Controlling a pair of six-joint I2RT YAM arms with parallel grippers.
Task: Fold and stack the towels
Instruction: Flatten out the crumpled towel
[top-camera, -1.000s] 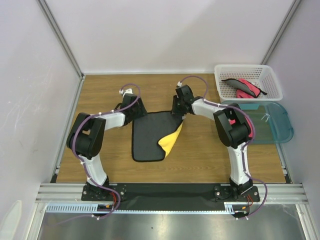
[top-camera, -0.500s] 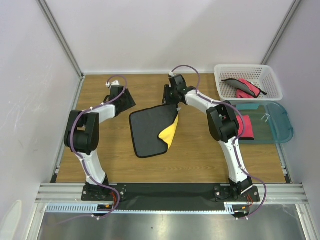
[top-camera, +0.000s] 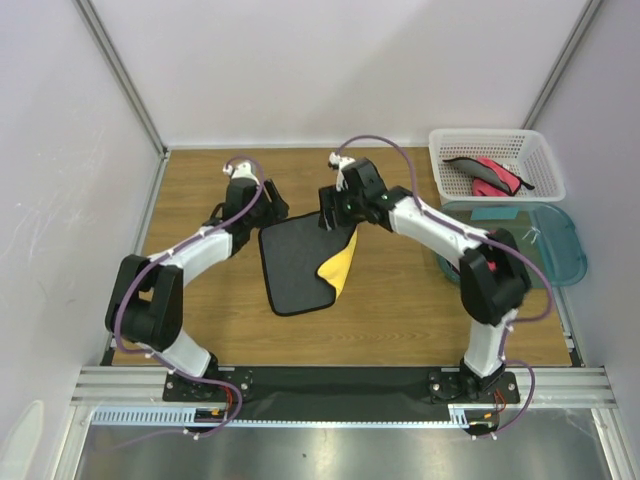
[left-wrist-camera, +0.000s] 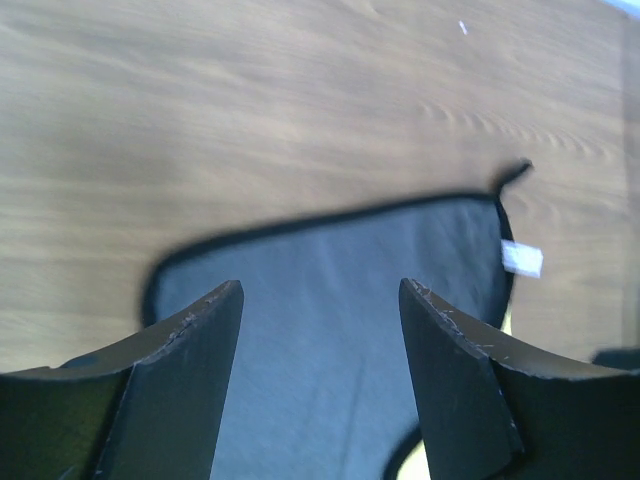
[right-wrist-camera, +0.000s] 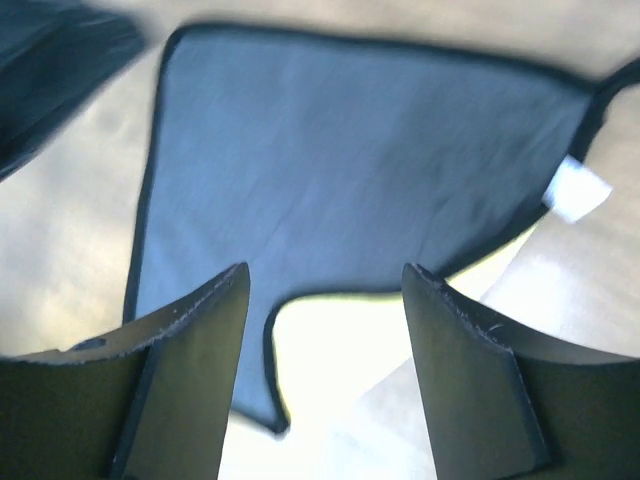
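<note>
The towel (top-camera: 293, 262) has been released below the right hand (top-camera: 333, 210), now apart like the left hand (top-camera: 270, 205); folding is unfinished.

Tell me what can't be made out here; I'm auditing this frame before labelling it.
- Top view: the left end effector and right end effector cover parts of the spread towel's far edge; contact unclear.
- Top view: the towels in the basket lie bunched; count unclear.
- Top view: the right arm hides part of the teal tub.
- Right wrist view: blurred; the bottom edge cuts the towel off.
</note>
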